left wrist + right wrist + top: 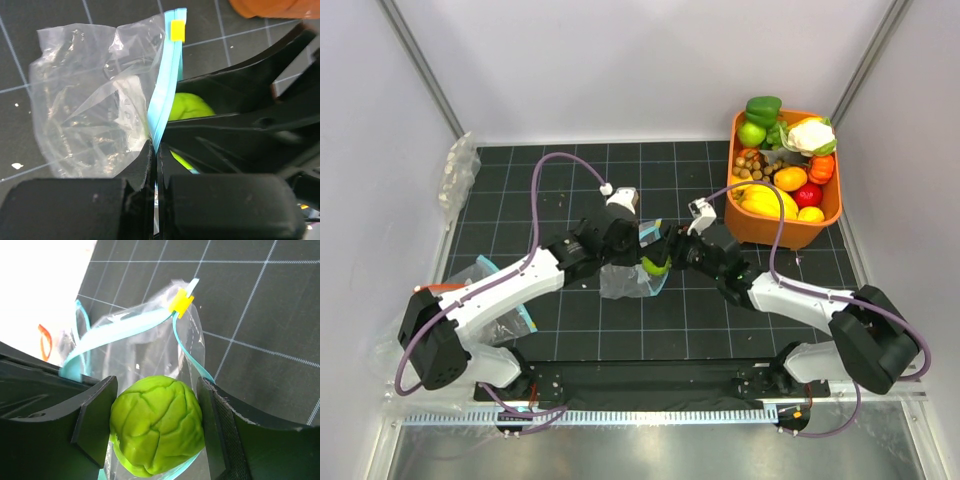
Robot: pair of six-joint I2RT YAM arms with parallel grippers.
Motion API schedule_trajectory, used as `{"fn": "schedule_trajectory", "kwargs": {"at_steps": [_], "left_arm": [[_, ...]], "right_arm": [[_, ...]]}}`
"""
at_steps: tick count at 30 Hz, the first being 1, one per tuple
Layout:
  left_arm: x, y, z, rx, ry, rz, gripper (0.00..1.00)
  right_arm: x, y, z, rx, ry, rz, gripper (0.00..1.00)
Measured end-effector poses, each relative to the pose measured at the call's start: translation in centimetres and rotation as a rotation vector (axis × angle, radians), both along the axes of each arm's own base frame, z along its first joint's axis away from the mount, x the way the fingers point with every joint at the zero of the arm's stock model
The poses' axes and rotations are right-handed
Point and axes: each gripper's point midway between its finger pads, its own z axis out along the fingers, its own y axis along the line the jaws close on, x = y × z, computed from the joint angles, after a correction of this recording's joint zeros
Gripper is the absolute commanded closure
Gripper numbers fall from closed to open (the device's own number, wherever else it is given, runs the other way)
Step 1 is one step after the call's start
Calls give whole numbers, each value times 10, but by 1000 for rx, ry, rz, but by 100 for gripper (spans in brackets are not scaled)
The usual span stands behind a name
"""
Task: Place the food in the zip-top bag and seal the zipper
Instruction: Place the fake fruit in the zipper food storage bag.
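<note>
Left wrist view: the left gripper (154, 150) has its jaws pressed together on the teal zipper (167, 85) of the zip-top bag (85, 105), pinching the strip near its lower end. The clear film spreads crumpled to the left over the black gridded mat (55, 20), and a yellow slider (177, 30) sits at the strip's far end. Just right of the strip a patch of the lime-green fruit (192, 107) shows, partly hidden.

Right wrist view: only here is the bag's mouth seen open, its two teal halves parting from the slider. The right gripper (157, 415) holds the lime-green fruit between its fingers (95, 420), both pads touching it, right at that open mouth between the strip halves. How far inside it sits I cannot tell. A red-orange strip (44, 340) lies at the left edge.

Top external view: this alone shows both arms meeting at mid-mat over the bag, and the orange bin (783, 236) at the far right. In it lie the orange-yellow fruit (790, 178), a cauliflower (810, 135), a green bell pepper (763, 108), a red fruit (808, 194) and other toy foods. A second clear bag (460, 175) rests at the mat's far left corner.
</note>
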Motion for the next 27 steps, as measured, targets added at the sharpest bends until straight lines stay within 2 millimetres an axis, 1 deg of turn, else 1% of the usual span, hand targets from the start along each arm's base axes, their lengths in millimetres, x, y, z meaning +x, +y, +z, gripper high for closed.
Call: {"fn": "schedule_trajectory", "kwargs": {"at_steps": [2,3,5,6,7,9,11,14,15,19,24,27], "left_arm": [[0,-2,3,-14,-5,-3,100],[1,-3,5,-23,-9,-4,100],[2,-4,6,-29,-12,-2,100],[2,-3,6,-30,-11,0,100],[2,-3,5,-29,-11,2,100],[3,-1,5,-31,-11,5,100],[4,-1,4,-32,-11,8,100],[6,0,4,-36,-14,13,100],[7,0,5,-38,-14,16,100],[9,2,3,-40,-12,24,100],[11,5,2,-41,-7,46,100],[13,8,1,-34,-11,65,100]], "right_arm": [[-1,1,-3,-13,0,-7,30],[-3,3,-4,-19,2,-4,20],[-4,2,-9,-43,3,-10,13],[-4,2,-11,-50,2,-14,5],[-3,0,-13,-61,4,-23,4],[-2,-2,-15,-76,6,-33,4],[-3,-4,-15,-82,3,-41,7],[-3,-6,-9,-80,-10,-54,15],[-2,-7,-6,-79,-17,-60,19],[-2,-13,4,-83,-39,-83,27],[2,-19,14,-105,-52,-119,30],[3,-23,17,-118,-57,-132,30]]}}
